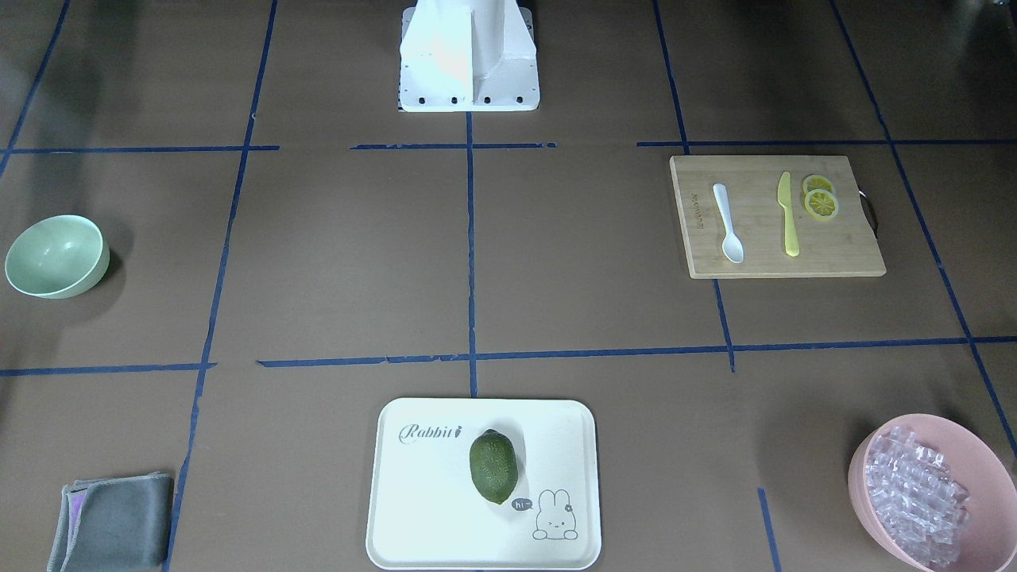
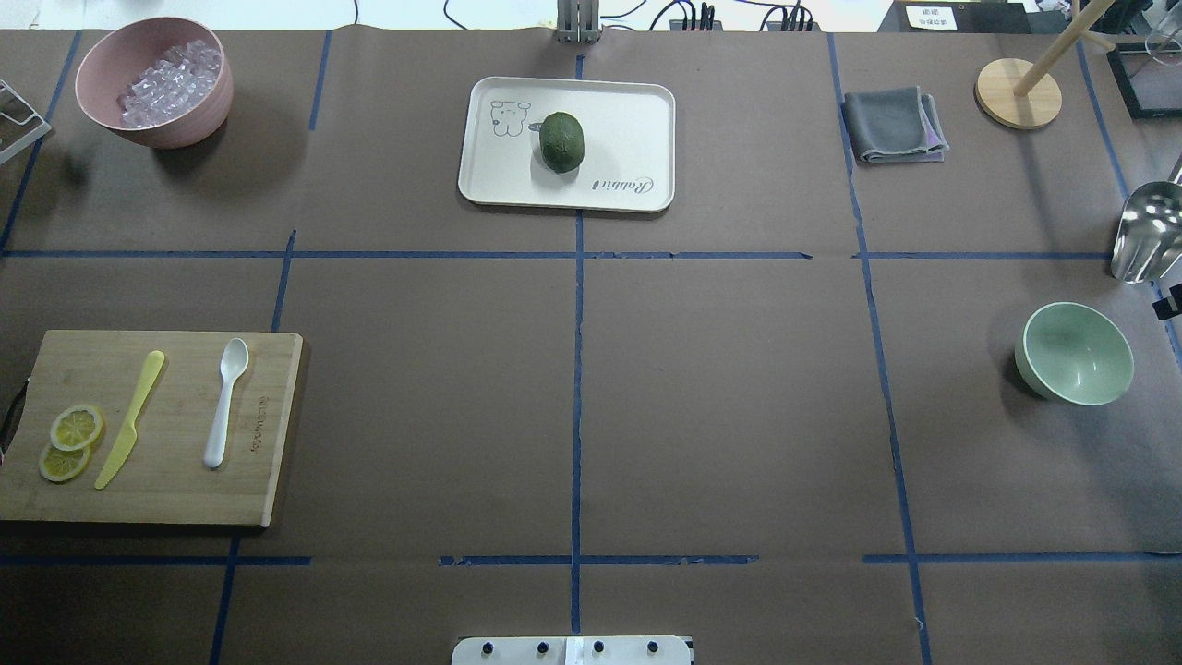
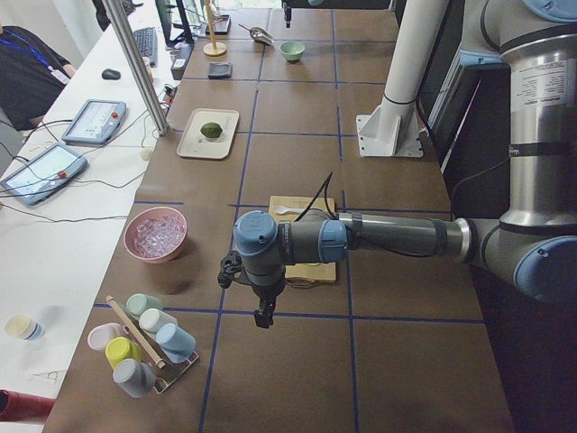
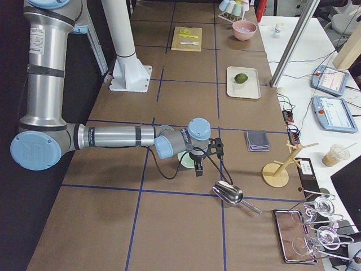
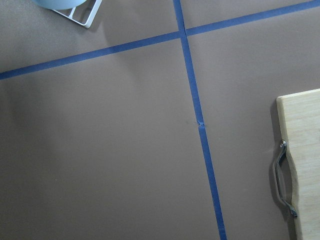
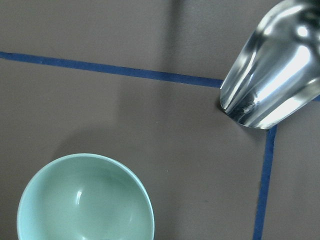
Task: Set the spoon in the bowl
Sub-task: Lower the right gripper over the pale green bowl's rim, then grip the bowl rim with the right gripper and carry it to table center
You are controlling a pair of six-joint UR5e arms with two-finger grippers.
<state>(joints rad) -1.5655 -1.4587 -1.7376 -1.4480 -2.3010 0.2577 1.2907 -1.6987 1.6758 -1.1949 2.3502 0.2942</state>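
The white spoon (image 2: 225, 402) lies on a bamboo cutting board (image 2: 166, 503) at the table's left, next to a yellow-green knife (image 2: 131, 417); it also shows in the front view (image 1: 728, 224). The empty mint-green bowl (image 2: 1076, 353) stands at the far right and shows in the right wrist view (image 6: 85, 200). My left gripper (image 3: 263, 316) hangs above the table just off the board's handle end. My right gripper (image 4: 198, 169) hangs beside the bowl. Both show only in the side views, and they are open.
Two lemon slices (image 2: 69, 441) lie on the board. A pink bowl of ice-like pieces (image 2: 155, 81), a tray with a green fruit (image 2: 561, 141) and a grey cloth (image 2: 892, 125) are at the far edge. A metal scoop (image 2: 1145, 231) lies near the mint bowl.
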